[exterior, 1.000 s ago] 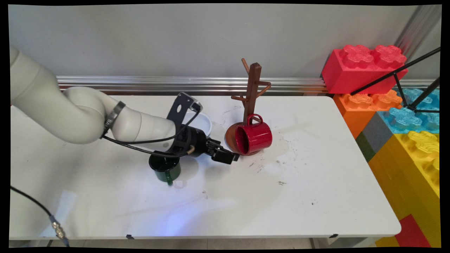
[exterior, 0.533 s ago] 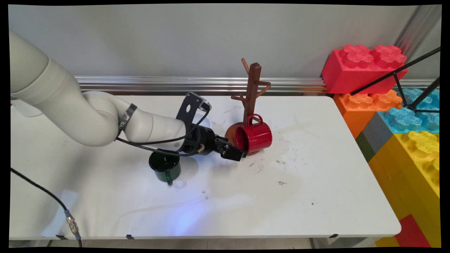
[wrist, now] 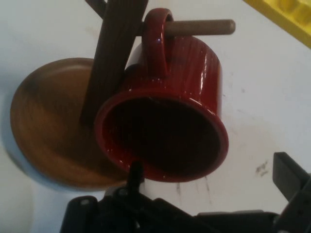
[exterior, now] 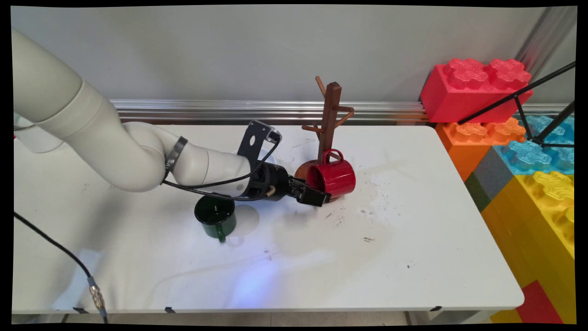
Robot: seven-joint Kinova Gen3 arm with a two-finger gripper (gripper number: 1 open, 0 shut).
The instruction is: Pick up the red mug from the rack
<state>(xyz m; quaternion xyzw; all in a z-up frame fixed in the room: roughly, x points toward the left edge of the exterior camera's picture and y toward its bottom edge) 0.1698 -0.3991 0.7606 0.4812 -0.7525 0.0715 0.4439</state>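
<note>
My gripper (exterior: 319, 198) spread wide at the rim of the red mug (exterior: 334, 178), 1 finger (wrist: 134, 173) at the lip, nothing clamped. Mug hangs by its handle on a peg of the wooden mug tree (exterior: 329, 120). Green mug (exterior: 215, 218) at my 8 o'clock on the white table (exterior: 413, 239).

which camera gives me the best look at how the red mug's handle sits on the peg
The hand view. There the red mug fills the picture and its handle visibly loops over a peg of the wooden mug tree. The main view shows the red mug hanging low on the tree, but small, with the gripper at its rim.
</note>
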